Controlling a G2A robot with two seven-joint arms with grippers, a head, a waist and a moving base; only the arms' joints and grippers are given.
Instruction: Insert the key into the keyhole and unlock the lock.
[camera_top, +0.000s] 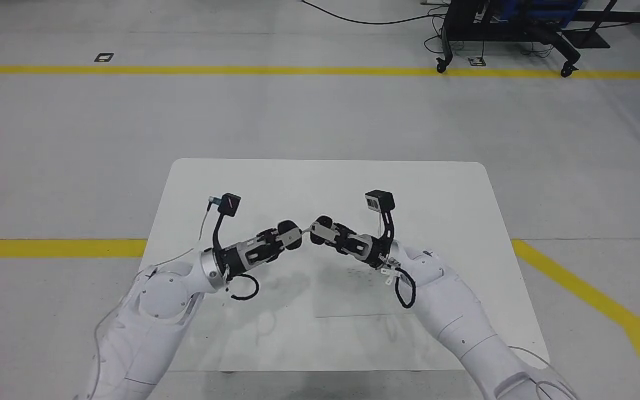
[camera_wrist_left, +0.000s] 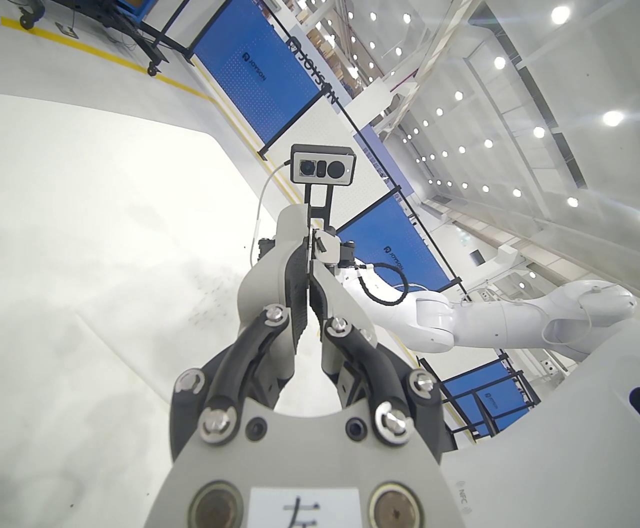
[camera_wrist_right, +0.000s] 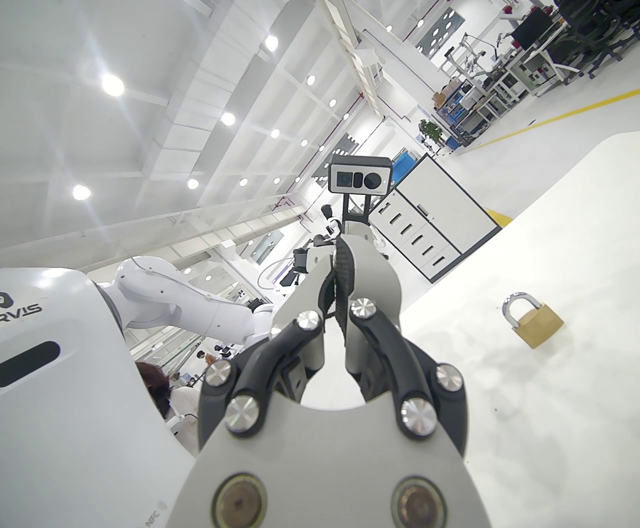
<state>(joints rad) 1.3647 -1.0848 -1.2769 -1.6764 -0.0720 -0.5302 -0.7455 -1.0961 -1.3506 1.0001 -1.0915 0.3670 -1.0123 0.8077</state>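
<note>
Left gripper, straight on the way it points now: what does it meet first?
The right gripper. The left gripper points tip to tip at it above the middle of the table, and in the top view their tips look nearly touching; the exact gap is unclear.

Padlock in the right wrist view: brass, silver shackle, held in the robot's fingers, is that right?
Not held. The padlock is brass with a silver shackle, but it lies on the white table, apart from the fingers, as the right wrist view shows.

A brass padlock (camera_wrist_right: 537, 322) with a silver shackle lies flat on the white table (camera_wrist_right: 575, 210).
</note>
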